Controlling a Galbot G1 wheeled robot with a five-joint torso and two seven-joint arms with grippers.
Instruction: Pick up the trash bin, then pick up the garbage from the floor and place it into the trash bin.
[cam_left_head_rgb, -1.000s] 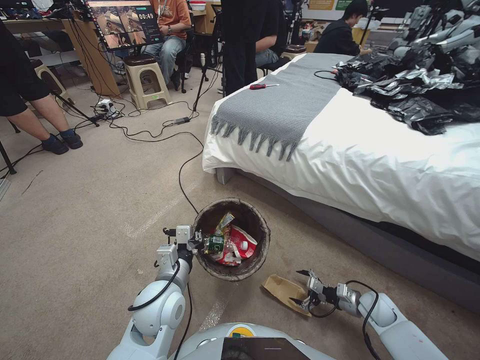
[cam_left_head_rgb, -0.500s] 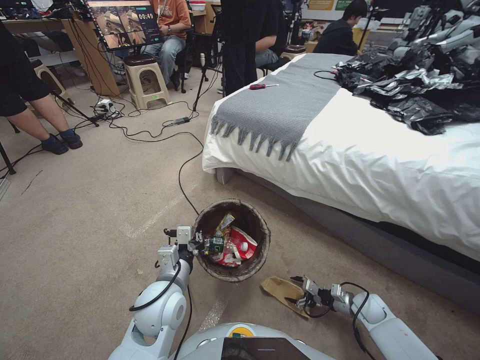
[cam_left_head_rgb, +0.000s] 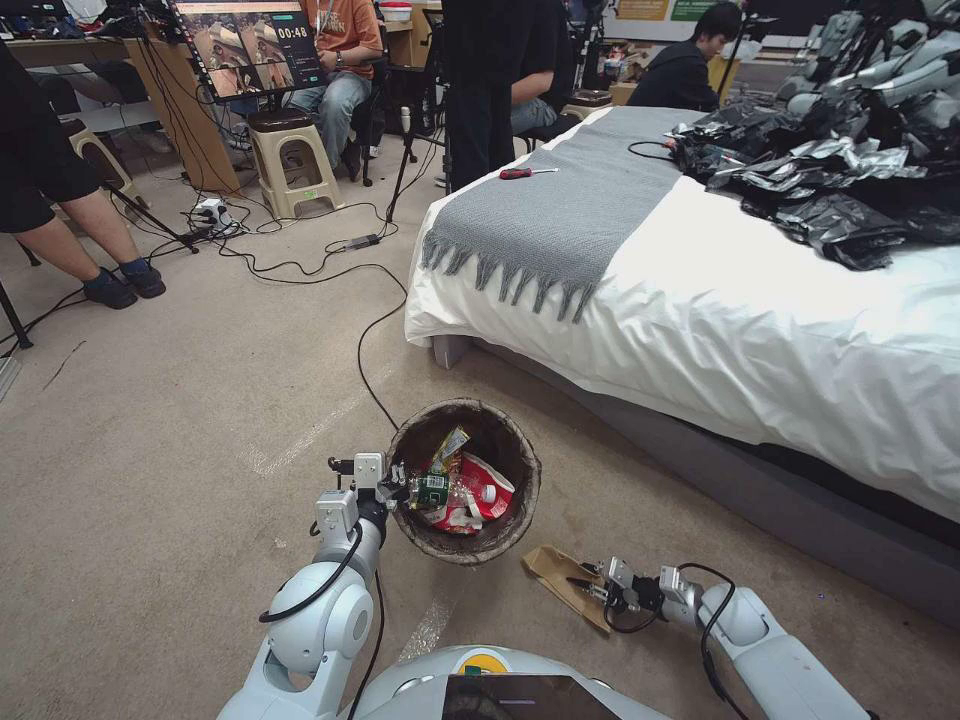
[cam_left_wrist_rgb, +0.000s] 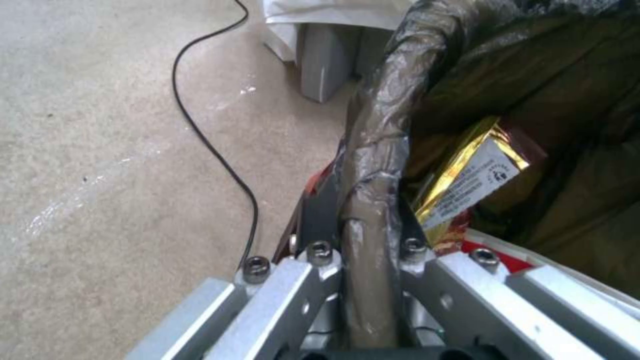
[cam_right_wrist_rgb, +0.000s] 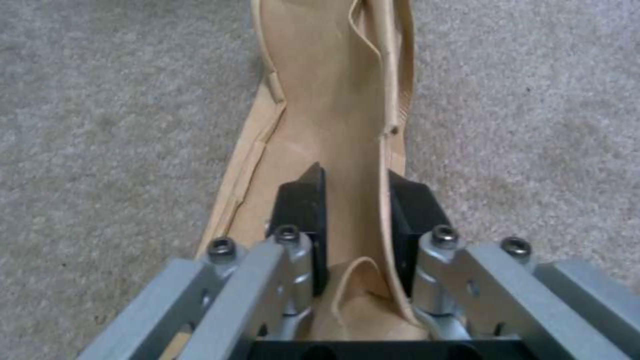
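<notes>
Evidently the right gripper (cam_right_wrist_rgb: 353, 200) was closing around only a raised fold of the brown paper bag (cam_right_wrist_rgb: 333, 100) ahead of it, which could tear or slip free, while the left gripper (cam_left_wrist_rgb: 363, 220) clamped the trash bin (cam_left_head_rgb: 520, 500) rim.

1. The trash bin (cam_left_wrist_rgb: 380, 150) is cut off by the left wrist view's edge, its wall hidden under the bag.
2. The brown paper bag's (cam_right_wrist_rgb: 333, 125) far end runs off the right wrist view.
3. Litter deep in the bin is too jumbled to name.

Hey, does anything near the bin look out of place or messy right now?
One piece: a brown paper bag lies flat on the carpet beside the trash bin, with the right gripper closing on its creased edge. The left gripper clamps the bin's rim.
</notes>
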